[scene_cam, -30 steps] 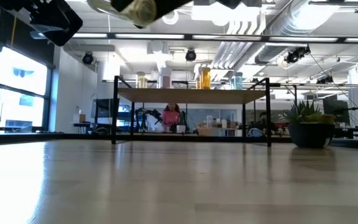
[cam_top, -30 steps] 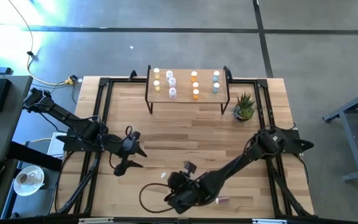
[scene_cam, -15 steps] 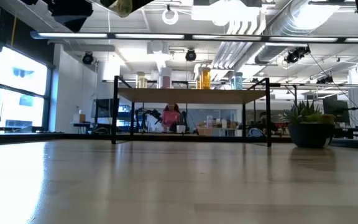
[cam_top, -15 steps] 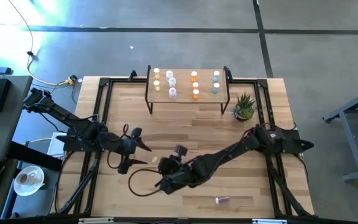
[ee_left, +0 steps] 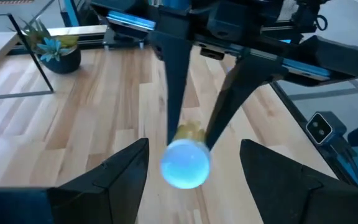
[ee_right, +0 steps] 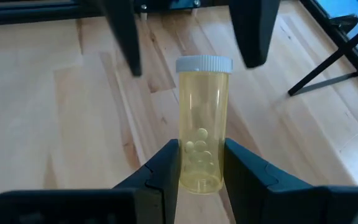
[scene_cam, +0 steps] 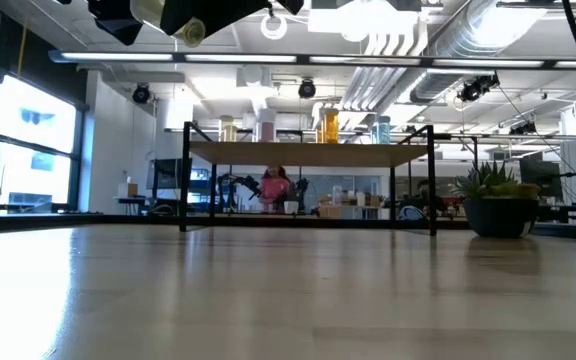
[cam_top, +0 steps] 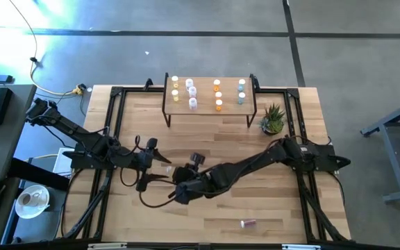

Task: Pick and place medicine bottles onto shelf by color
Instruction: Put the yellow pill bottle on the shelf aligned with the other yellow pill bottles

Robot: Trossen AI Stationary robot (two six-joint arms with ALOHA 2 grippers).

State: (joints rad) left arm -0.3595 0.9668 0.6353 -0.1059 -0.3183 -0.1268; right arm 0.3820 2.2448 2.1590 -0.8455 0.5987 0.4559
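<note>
Right gripper clamps a yellow bottle, cap toward the part-open left gripper; shelf and plant at the table's far edge.

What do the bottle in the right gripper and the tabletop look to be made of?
Yellow bottle: likely translucent plastic, since the pills show through; white ribbed cap, probably plastic. Table: light wood planks with visible grain and seams, satin finish.
</note>
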